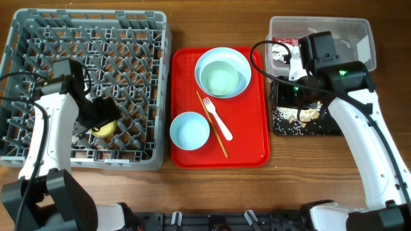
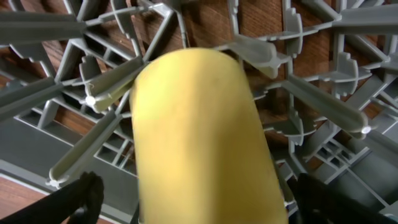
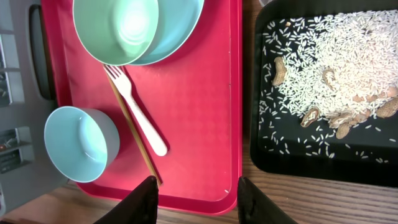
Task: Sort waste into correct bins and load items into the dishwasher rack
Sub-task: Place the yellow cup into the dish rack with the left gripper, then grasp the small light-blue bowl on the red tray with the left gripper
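My left gripper (image 2: pixel 202 199) is open around a small yellow cup (image 2: pixel 199 137) that lies among the pegs of the grey dishwasher rack (image 1: pixel 38 38); a gap shows beside its left finger. The cup (image 1: pixel 106 129) sits near the rack's front. My right gripper (image 3: pixel 205 199) is open and empty above the black tray's left edge. A mint bowl (image 1: pixel 221 80) sits in the pale blue bowl (image 1: pixel 244 63). A third bowl (image 1: pixel 189 130), a white fork (image 1: pixel 217 119) and chopsticks (image 1: pixel 212 125) lie on the red serving tray. Rice scraps (image 3: pixel 348 56) lie in the black tray (image 1: pixel 321 128).
The red serving tray (image 1: pixel 253 128) lies between the rack and the bins. The clear tub (image 1: pixel 356 32) stands behind the black tray and holds a red packet (image 1: pixel 286 43) and white waste. Peanut shells (image 3: pixel 311 116) lie among the rice. My right arm (image 1: pixel 359 128) crosses above the bins.
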You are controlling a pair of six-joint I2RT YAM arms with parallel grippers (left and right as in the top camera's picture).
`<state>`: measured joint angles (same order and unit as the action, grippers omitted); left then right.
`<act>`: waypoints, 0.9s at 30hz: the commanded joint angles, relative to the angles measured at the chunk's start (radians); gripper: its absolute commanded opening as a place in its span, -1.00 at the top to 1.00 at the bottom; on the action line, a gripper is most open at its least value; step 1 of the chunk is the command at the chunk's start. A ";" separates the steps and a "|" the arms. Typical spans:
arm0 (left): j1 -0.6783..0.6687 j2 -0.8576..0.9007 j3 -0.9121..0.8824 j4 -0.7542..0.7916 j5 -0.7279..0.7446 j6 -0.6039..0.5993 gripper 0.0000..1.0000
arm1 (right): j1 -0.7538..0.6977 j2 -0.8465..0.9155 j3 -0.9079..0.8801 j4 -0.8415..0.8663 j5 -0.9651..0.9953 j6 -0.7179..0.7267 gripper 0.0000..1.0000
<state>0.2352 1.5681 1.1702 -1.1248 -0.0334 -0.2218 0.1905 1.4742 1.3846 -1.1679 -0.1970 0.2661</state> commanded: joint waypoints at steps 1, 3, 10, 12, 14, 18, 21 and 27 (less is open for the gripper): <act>0.003 0.002 0.016 0.006 -0.005 0.005 -1.00 | -0.002 -0.013 0.011 -0.024 0.013 -0.002 0.14; -0.008 -0.007 0.027 0.005 0.034 0.006 -1.00 | -0.002 -0.023 0.010 -0.037 -0.004 -0.002 0.07; -0.181 -0.153 0.142 0.043 0.097 0.010 -1.00 | -0.065 -0.145 0.011 -0.036 -0.037 0.030 -0.99; -0.303 -0.199 0.142 0.095 0.169 0.010 -1.00 | -0.114 -0.183 0.011 -0.043 -0.039 0.024 -0.99; -0.412 -0.204 0.142 0.118 0.237 0.008 -1.00 | -0.169 -0.202 0.011 -0.050 -0.036 0.060 -1.00; -0.619 -0.140 0.136 0.152 0.274 0.009 -1.00 | -0.253 -0.201 0.010 -0.069 -0.037 0.127 -1.00; -0.740 -0.058 0.136 0.161 0.233 0.009 -1.00 | -0.254 -0.201 0.010 -0.071 -0.036 0.123 -1.00; -0.879 0.162 0.136 0.165 0.181 0.005 -0.59 | -0.254 -0.201 0.010 -0.080 -0.036 0.101 -0.99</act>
<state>-0.6033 1.6402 1.3029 -0.9604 0.1841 -0.2218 -0.0616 1.2839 1.3846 -1.2446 -0.2249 0.3695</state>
